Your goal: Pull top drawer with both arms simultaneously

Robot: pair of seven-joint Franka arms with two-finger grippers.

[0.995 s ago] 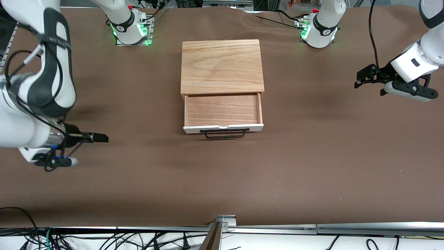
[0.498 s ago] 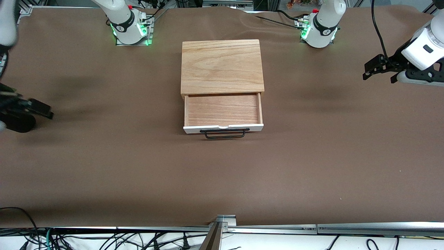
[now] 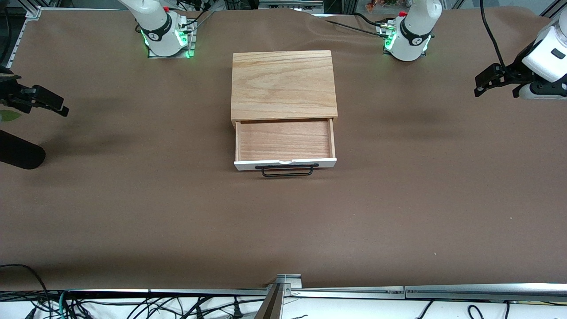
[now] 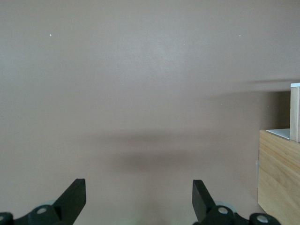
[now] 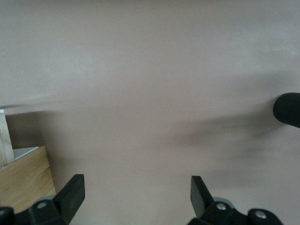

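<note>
The top drawer (image 3: pixel 285 141) stands pulled out of the wood-grain casing (image 3: pixel 283 84), toward the front camera. Its white front panel (image 3: pixel 323 164) and black wire handle (image 3: pixel 287 171) are free. My left gripper (image 3: pixel 482 85) is open and empty, up over the table at the left arm's end, well apart from the drawer. My right gripper (image 3: pixel 55 105) is open and empty over the right arm's end. The left wrist view shows open jaws (image 4: pixel 139 187) over bare cloth, with the casing (image 4: pixel 279 178) at the edge. The right wrist view shows the same (image 5: pixel 137 185), with the casing (image 5: pixel 23 180).
Brown cloth (image 3: pixel 398 212) covers the table. The arm bases (image 3: pixel 166 35) (image 3: pixel 409 37) stand farther from the front camera than the casing. A black rounded thing (image 3: pixel 17 155) lies at the right arm's end, also in the right wrist view (image 5: pixel 288 110).
Both grippers have moved outward from the drawer toward the table's ends and toward the bases' side. The right arm swung most. The drawer has not moved.
</note>
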